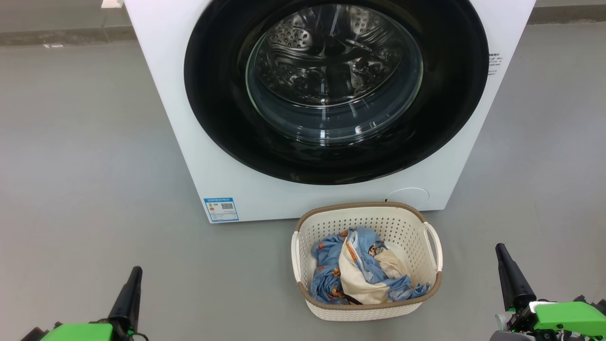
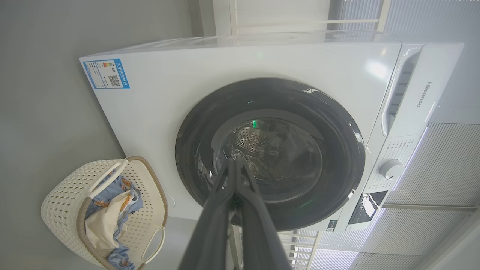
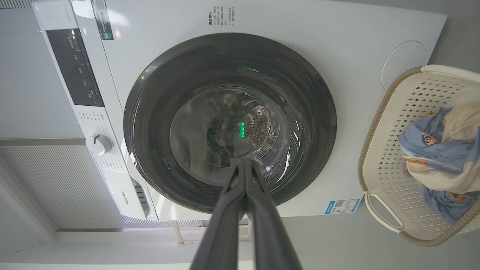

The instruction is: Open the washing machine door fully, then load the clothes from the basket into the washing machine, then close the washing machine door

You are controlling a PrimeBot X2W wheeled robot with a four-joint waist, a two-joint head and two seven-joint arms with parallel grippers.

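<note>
The white washing machine (image 1: 189, 142) stands ahead with its round black door (image 1: 218, 104) closed flat against the front; the steel drum shows through the glass. The same door (image 2: 195, 150) (image 3: 150, 112) faces both wrist cameras. On the floor in front sits the cream basket (image 1: 378, 222) (image 2: 63, 195) (image 3: 390, 157), holding the light-blue and cream clothes (image 1: 360, 270) (image 2: 108, 221) (image 3: 438, 150). My left gripper (image 1: 135, 271) (image 2: 237, 160) is at lower left, shut and empty. At lower right is my right gripper (image 1: 501, 248) (image 3: 245, 162), fingers pressed together, holding nothing. Both are well short of the washer.
Grey floor (image 1: 85, 166) spreads to the left and right of the washer. A blue energy label (image 1: 221, 209) and a round service flap (image 1: 409, 194) are on its lower front. The control panel with a dial (image 2: 390, 168) is on its top part.
</note>
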